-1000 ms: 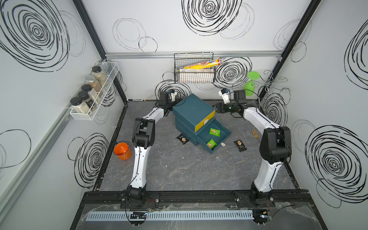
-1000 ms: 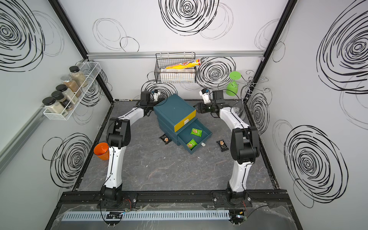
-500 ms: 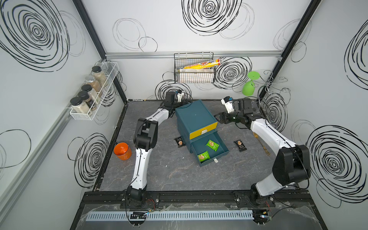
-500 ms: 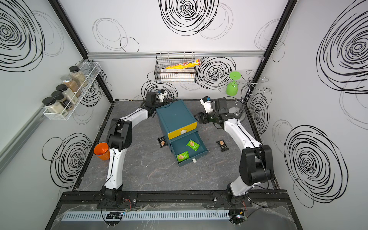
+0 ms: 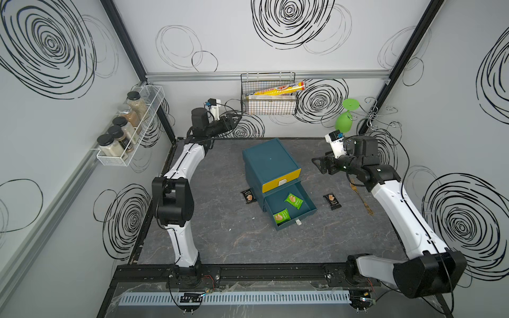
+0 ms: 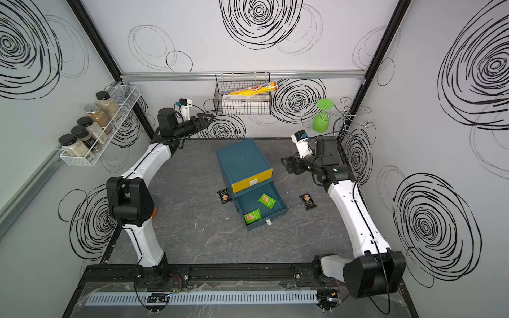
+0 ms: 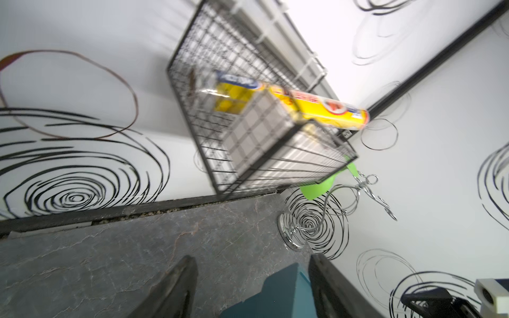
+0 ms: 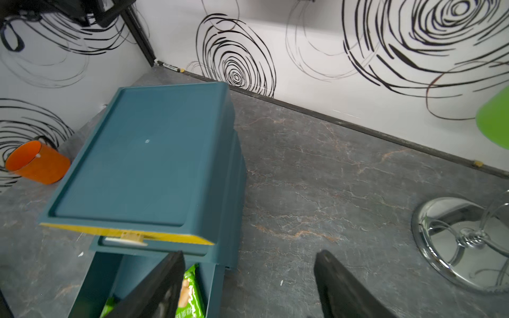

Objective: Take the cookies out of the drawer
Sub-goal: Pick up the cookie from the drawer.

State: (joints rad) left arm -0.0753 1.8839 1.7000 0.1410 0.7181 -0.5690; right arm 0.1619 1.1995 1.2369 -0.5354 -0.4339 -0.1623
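The teal drawer unit (image 5: 268, 159) stands mid-table with its yellow upper front shut. Its lower drawer (image 5: 309, 202) is pulled out. Two green cookies packets (image 5: 294, 200) (image 5: 281, 216) lie inside it, in both top views. One black packet (image 5: 248, 196) lies on the table left of the unit, another (image 5: 332, 201) to its right. My left gripper (image 5: 237, 119) hangs open near the back wall, above and behind the unit. My right gripper (image 5: 316, 165) is open and empty beside the unit's right side. In the right wrist view a green packet (image 8: 190, 291) shows past one finger.
A wire basket (image 5: 268, 97) with a yellow roll hangs on the back wall. A spice rack (image 5: 126, 126) is on the left wall. A green glass (image 5: 345, 121) hangs on a chrome stand (image 8: 462, 242) at the back right. A gold fork (image 5: 360, 198) lies right; an orange cup (image 8: 37, 162) stands left.
The drawer unit has turned and slid forward. Both grippers have drawn away from it, the left up toward the back wall, the right to the right, and both jaws have widened.
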